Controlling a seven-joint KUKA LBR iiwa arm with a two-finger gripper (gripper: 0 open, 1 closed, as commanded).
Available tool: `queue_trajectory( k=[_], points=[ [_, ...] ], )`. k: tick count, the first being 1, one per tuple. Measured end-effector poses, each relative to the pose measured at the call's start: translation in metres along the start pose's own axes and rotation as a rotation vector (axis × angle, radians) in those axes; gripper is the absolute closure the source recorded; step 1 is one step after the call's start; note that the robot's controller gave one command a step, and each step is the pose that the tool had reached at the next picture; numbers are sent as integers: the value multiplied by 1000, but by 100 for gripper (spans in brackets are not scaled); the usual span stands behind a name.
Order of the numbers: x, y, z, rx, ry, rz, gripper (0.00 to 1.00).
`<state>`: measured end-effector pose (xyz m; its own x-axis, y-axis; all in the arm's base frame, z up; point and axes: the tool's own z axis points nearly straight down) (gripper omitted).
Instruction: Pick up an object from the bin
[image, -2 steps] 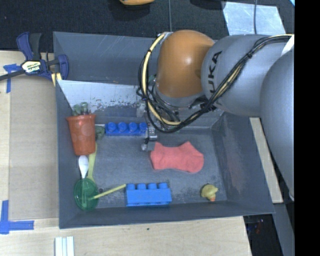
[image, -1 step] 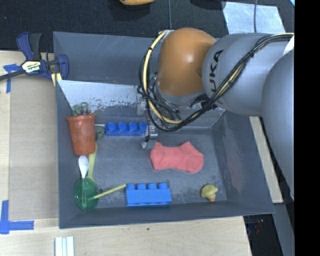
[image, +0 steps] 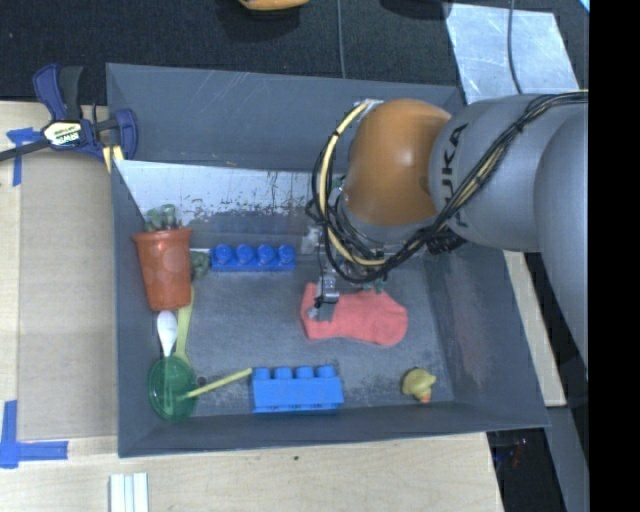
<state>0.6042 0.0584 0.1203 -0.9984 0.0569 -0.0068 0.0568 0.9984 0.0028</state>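
My gripper (image: 327, 296) hangs below the orange wrist cover in the middle of the bin, its tip low at the left end of a salmon-pink soft lump (image: 365, 321) that lies flat on the bin floor. The wrist hides most of the gripper. To the left, against the back wall, lies a narrow blue brick with round studs (image: 253, 257). A wider blue brick (image: 296, 388) lies near the front wall, below the pink lump and apart from it.
An orange cup (image: 166, 267) stands at the left wall with a small green thing (image: 160, 215) behind it. A white piece (image: 167, 330), a green disc (image: 171, 389) and a yellow stick (image: 220, 380) fill the front left corner. A small yellow toy (image: 418, 384) sits front right.
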Motion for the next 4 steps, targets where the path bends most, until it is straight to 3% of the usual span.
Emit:
queue_trajectory(
  k=[1,2,3,4],
  points=[
    [-4,-20,36,4,0,-100,0],
    [22,-82,47,1,3,-254,0],
    [-6,-88,48,-2,-11,-240,100],
    [-6,-88,48,-2,-11,-239,100]
  ],
)
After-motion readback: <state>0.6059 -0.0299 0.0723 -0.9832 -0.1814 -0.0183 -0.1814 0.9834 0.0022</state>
